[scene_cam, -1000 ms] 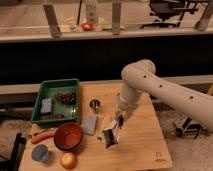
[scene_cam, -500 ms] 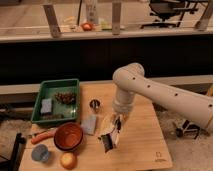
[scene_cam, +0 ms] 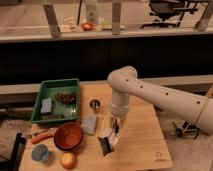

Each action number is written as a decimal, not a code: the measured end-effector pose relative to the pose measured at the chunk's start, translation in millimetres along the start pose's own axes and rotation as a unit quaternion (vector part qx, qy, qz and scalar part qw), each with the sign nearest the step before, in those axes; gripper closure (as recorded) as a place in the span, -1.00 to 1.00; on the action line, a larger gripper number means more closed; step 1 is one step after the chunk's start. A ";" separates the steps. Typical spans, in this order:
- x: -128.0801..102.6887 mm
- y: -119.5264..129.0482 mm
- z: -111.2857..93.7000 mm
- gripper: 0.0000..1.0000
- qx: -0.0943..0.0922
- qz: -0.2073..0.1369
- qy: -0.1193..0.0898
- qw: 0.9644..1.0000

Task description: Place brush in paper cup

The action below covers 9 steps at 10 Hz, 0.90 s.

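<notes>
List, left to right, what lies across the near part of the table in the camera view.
Blue-grey round tin → red-brown bowl → grey block. The gripper hangs over the table, so it gets no separate place.

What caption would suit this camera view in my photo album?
The robot's tool hangs over a wooden table, near a red-brown bowl.

Close beside the low end effector (scene_cam: 114, 131) at mid-table, grey block (scene_cam: 90, 124) and bowl (scene_cam: 68, 136), open tabletop (scene_cam: 147, 135) on the opposite side.
</notes>
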 end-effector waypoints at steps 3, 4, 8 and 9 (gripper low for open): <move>-4.9 -4.3 7.5 0.98 -0.006 -0.004 -0.012 1.000; -6.9 -5.4 9.4 0.98 -0.008 -0.005 -0.014 1.000; -11.1 -9.4 11.8 0.98 -0.010 -0.010 -0.019 1.000; -11.4 -10.0 11.9 0.98 -0.009 -0.011 -0.020 1.000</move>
